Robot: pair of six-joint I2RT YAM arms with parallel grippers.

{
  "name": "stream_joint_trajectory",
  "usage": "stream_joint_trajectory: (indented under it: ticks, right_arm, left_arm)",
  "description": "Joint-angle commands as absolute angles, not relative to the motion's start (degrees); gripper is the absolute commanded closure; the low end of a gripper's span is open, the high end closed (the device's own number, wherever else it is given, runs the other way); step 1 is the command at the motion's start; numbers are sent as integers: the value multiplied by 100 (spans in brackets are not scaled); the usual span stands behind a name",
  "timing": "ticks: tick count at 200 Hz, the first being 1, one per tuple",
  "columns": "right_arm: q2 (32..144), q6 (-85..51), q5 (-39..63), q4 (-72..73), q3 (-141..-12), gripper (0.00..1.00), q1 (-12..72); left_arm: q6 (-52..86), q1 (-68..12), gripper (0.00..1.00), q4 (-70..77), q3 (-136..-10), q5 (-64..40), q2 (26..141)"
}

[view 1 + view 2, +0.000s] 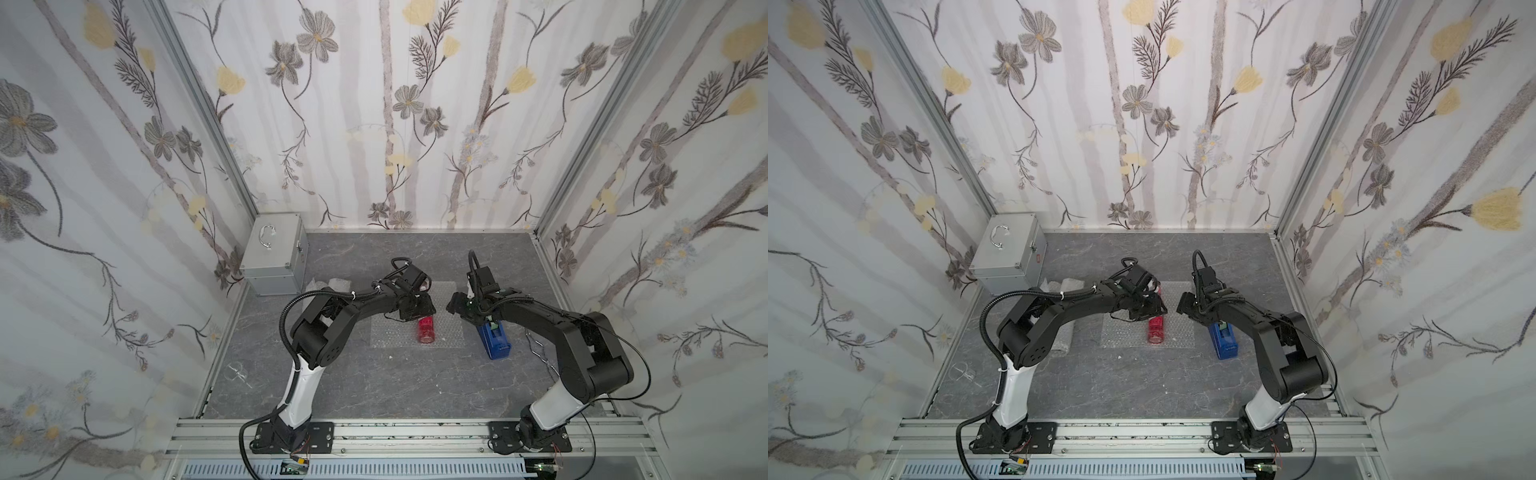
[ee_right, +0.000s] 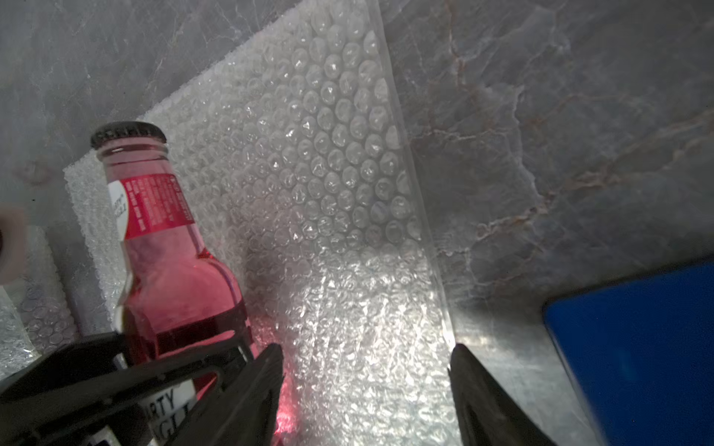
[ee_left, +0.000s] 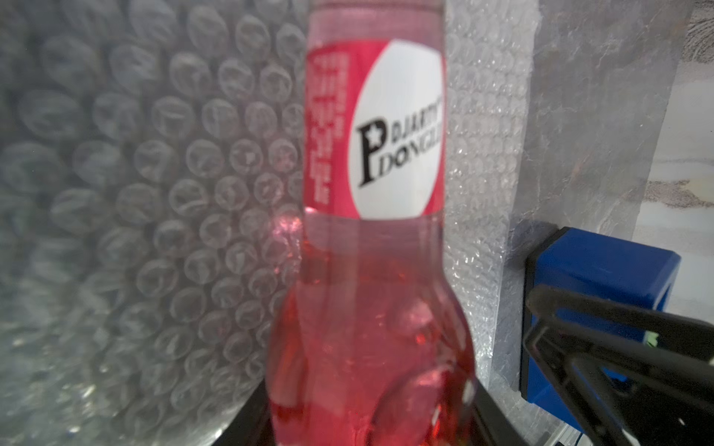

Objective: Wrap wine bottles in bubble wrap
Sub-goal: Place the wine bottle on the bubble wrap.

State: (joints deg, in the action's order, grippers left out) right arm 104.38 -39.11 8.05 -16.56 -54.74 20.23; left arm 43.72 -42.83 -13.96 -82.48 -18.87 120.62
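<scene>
Fingers point(image 3: 241, 434) of our left gripper point(image 3: 367, 423) clamped the bottle point(image 1: 425, 330) at its body, and it lay on the wrap point(image 1: 395, 334), cap toward the far wall. Our right gripper point(image 2: 367, 394) hung with jaws spread and empty over the wrap's edge, just beside the bottle, near the blue dispenser point(image 1: 494, 343).

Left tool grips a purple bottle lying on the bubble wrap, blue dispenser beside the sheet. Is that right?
Not quite: the bottle is red-pink, not purple, as the left wrist view shows. The rest holds: the left tool grips it on the bubble wrap, with the blue dispenser beside the sheet.
</scene>
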Motion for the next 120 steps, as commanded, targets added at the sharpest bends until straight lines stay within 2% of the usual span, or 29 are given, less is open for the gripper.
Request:
stream_joint_trajectory:
  ticks: [1, 24, 66, 90, 120]
  right_arm:
    - [10645, -3593, 903, -1681, -5624, 29, 1922]
    - [10829, -3439, 1104, -1679, -5692, 27, 1820]
    - [11105, -3301, 1605, -1664, -5729, 29, 1792]
    - [11071, -3292, 1881, -1632, -5572, 30, 1792]
    - [10821, -3320, 2001, -1632, -5279, 30, 1784]
  left_arm:
    - [4287, -4281, 47, -1475, -8213, -1750, 11924]
    - [4109, -4274, 37, -1520, -8226, -1693, 11819]
    - [3917, -4234, 30, -1547, -8210, -1669, 11779]
    - [3902, -4228, 33, -1531, -8173, -1668, 11751]
    - [3902, -4227, 43, -1572, -8159, -1643, 11770]
